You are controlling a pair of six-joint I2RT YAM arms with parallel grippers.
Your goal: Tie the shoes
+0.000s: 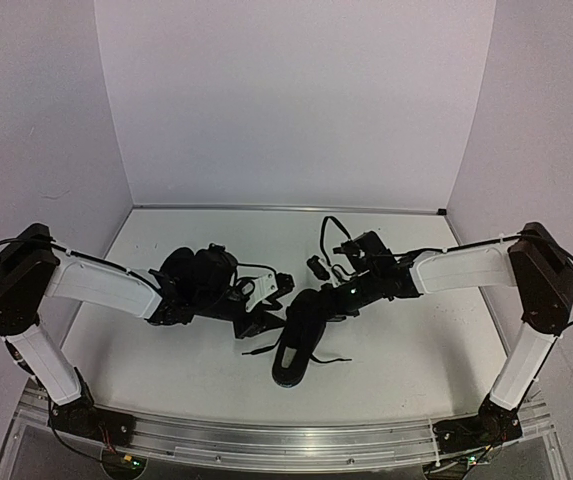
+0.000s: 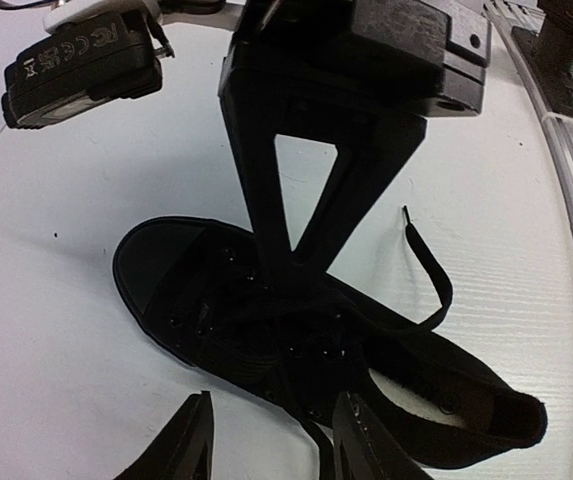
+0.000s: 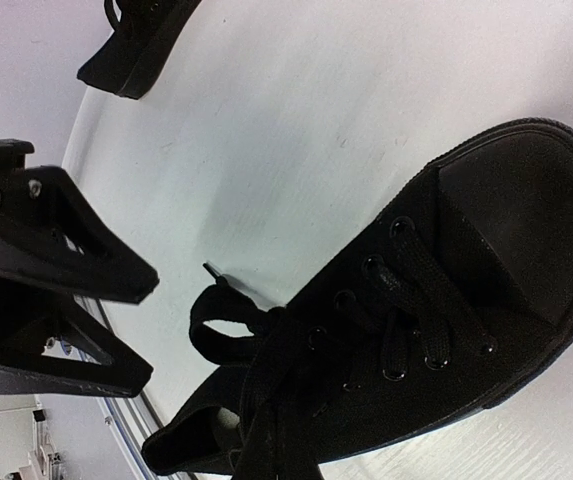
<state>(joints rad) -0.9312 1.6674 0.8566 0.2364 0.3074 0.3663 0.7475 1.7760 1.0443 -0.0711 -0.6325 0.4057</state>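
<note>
A black low-top lace-up shoe (image 1: 296, 345) (image 2: 316, 340) (image 3: 416, 300) lies on its sole near the middle of the white table (image 1: 416, 340). Its heel points toward the aluminium rail (image 1: 266, 435) at the near edge and its toe points away. Its thin black lace (image 2: 431, 270) is loose. One end curls out over the table beside the shoe's opening, and a small loop of lace shows by the eyelets in the right wrist view.

The right gripper (image 1: 316, 292) (image 2: 288, 258) (image 3: 154, 330) reaches down from above. Its two black fingers are drawn together to a point right at the laced middle of the shoe. Whether a strand is caught between them cannot be told.

The left gripper (image 1: 261, 322) (image 2: 274, 400) hangs over the side of the same shoe, near the eyelets. Its fingers (image 2: 191, 440) stand partly apart, with bare table showing in the gap. A strand of lace runs down between them, and they are not closed on it.

A second black shoe (image 3: 131, 45) lies well apart from the first, off to the left.
</note>
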